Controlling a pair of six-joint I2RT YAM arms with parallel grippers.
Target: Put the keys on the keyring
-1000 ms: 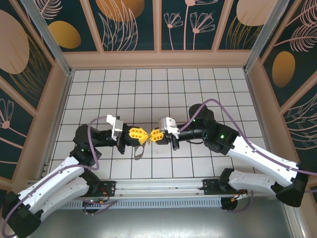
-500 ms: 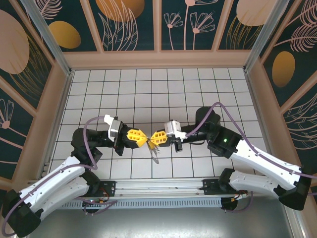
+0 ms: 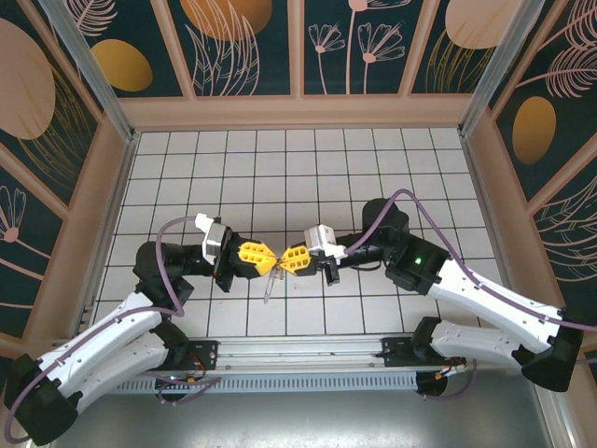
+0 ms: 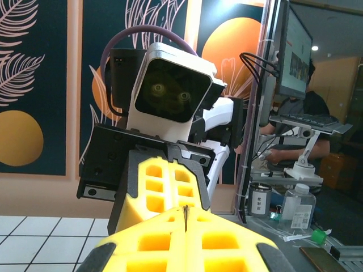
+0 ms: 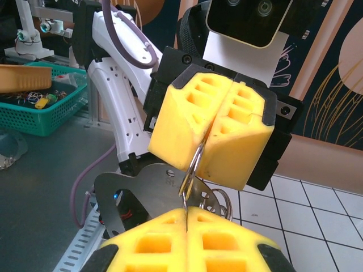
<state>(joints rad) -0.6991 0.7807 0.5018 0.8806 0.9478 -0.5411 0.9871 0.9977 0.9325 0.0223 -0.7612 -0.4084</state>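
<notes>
The left pincer (image 5: 199,170) and the right pincer (image 5: 186,220) meet tip to tip above the desk (image 3: 373,168). Both are pressed together on the thin wire loop of the keyring (image 5: 142,190), whose flat silvery plate hangs just below them. It looks light, stiff and slippery, so it will likely swing and twist, and the flat plate seems a surer hold than the springy wire

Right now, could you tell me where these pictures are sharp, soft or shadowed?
Top external: even light, soft shadows on the tiles. Right wrist: wire ring crisp, right pincer at the bottom blurred. Left wrist: left pincer likewise blurred.
</notes>
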